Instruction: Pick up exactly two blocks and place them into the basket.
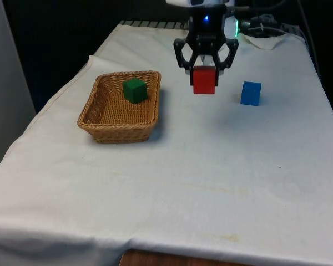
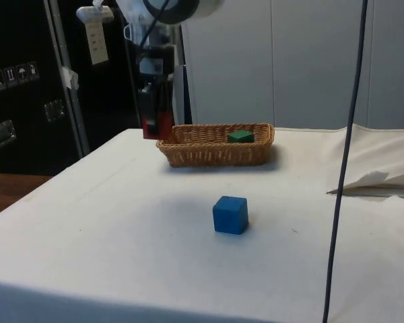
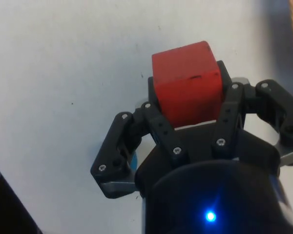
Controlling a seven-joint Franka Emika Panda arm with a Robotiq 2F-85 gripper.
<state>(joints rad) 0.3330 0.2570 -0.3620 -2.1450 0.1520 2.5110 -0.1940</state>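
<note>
— red block (image 1: 204,80) sits clamped between the jaws of the gripper (image 1: 205,70), lifted clear of the table (image 1: 211,183). which step does that make it?

— the second carry, by the look of it. a green block (image 1: 135,90) already lies inside the wicker basket (image 1: 119,130), so this one would complete the pair.

— and the next move?

— a sideways travel toward the front view's left until the block hangs over the basket's opening, then a release. the blue block (image 1: 251,93) should stay on the table, since only two are wanted.

— do the views differ?

— the side view shows the red block (image 2: 157,126) held above the cloth, short of the basket (image 2: 215,151). the wrist view shows the fingers (image 3: 158,124) pressed against the red block (image 3: 187,80).
</note>
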